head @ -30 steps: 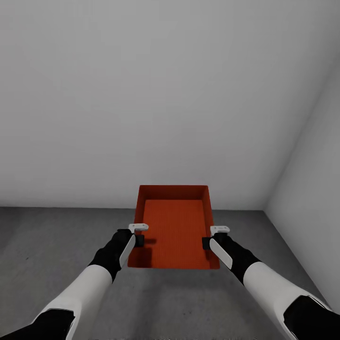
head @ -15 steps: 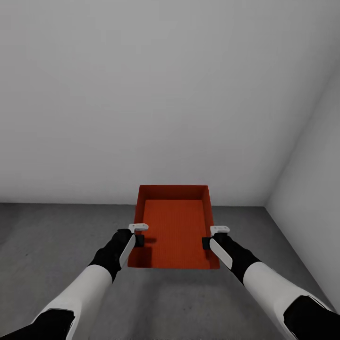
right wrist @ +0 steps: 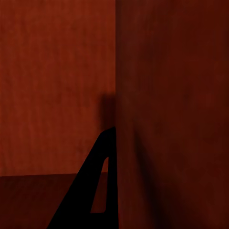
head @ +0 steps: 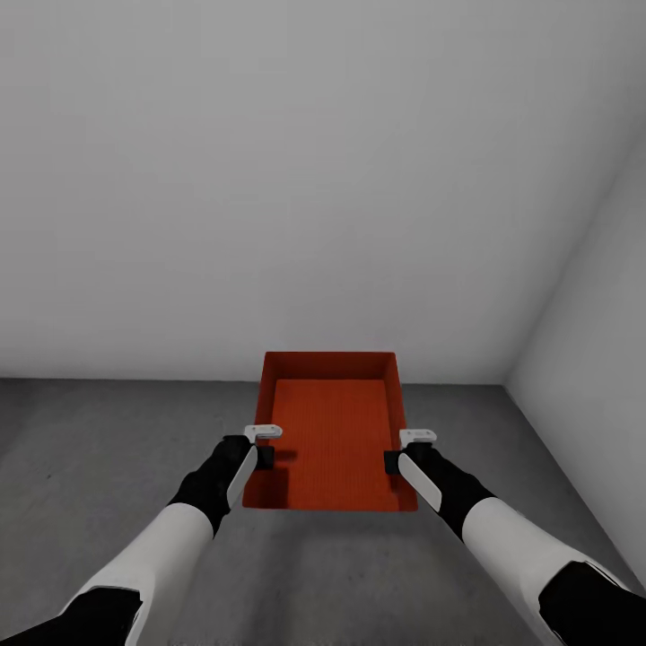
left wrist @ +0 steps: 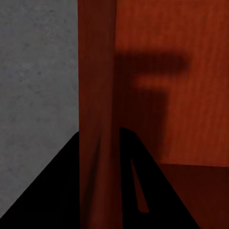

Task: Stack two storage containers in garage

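Nearest, the two white and black arms reach forward from the lower corners of the head view, and between them they carry a red-orange storage container (head: 332, 431) above the dark grey floor (head: 99, 449). The left gripper (head: 261, 451) is clamped on the container's left wall close to its near corner, and the left wrist view shows that thin wall (left wrist: 95, 119) running between the dark fingers, with grey floor on one side and the box's inside on the other. The right gripper (head: 396, 458) grasps the right wall in the same way; in the right wrist view one dark finger (right wrist: 90, 191) lies against the wall's inner face. The box is open-topped, held level, its long sides pointing away from the robot. Beyond its far end the floor meets a plain white wall (head: 296, 179), which joins a second white wall (head: 592, 359) in a corner at the right.
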{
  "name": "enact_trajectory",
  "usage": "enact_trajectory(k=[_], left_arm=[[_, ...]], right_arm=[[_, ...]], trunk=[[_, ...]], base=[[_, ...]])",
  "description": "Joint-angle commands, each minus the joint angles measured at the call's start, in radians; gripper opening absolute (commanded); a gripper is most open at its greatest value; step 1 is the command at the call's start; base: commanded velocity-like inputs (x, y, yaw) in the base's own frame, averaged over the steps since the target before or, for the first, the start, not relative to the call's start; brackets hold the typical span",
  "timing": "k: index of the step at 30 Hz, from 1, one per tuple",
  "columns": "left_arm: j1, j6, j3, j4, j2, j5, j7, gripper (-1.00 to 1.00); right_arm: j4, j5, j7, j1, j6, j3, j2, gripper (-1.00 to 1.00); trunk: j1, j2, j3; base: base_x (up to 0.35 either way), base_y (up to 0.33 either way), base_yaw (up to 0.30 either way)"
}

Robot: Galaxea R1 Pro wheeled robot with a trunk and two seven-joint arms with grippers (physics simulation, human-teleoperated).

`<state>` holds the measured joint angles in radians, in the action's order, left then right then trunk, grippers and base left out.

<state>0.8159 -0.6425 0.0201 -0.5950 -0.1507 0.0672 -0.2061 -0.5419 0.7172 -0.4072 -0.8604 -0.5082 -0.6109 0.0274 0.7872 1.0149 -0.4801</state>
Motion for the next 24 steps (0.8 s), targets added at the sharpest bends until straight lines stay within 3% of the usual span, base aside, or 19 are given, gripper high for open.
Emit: enact_trajectory(k=[1, 24], left_arm=[[0.0, -0.006, 0.001, 0.0, 0.001, 0.002, -0.01, -1.0], [0.0, -0.005, 0.001, 0.0, 0.002, 0.002, -0.01, -1.0]], right_arm=[[-0.003, -0.047, -0.021, -0.002, 0.025, 0.049, 0.056, -1.0], [-0.001, -0.047, -0.021, -0.002, 0.025, 0.049, 0.055, -1.0]], trunk=[[0.004, 0.008, -0.006], [0.092, 0.169, -0.115]], base=[[0.0, 0.0, 0.0], [0.0, 0.0, 0.0]])
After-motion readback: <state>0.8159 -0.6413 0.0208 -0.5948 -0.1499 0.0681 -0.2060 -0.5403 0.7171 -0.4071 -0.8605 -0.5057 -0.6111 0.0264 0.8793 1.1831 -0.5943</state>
